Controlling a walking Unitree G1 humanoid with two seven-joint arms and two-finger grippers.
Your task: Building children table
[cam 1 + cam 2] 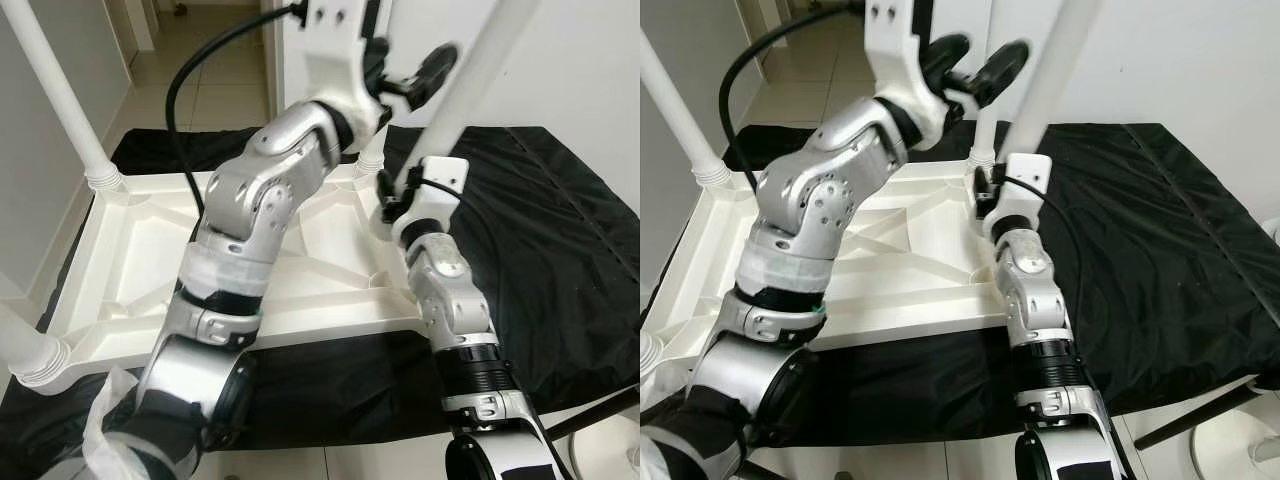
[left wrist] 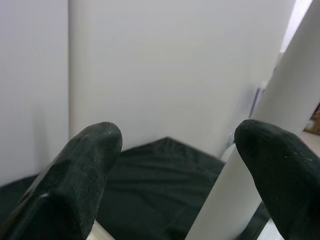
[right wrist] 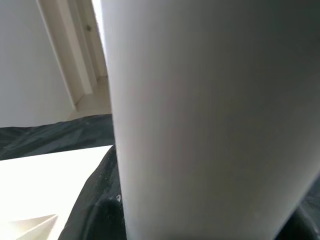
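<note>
A white children's table top lies upside down on a black cloth. White legs stand in its far left corner, its near left corner and its far right corner. My right gripper is over the right side of the table top, shut on the lower end of another white leg that leans up to the right. In the right wrist view this leg is very close. My left gripper is raised and open beside the leg's upper part, its fingers not touching the leg.
The black cloth covers a raised work table under and to the right of the table top. A black cable loops from my left arm. Tiled floor and a doorway lie behind; a white wall is at the right. A dark rod lies near right.
</note>
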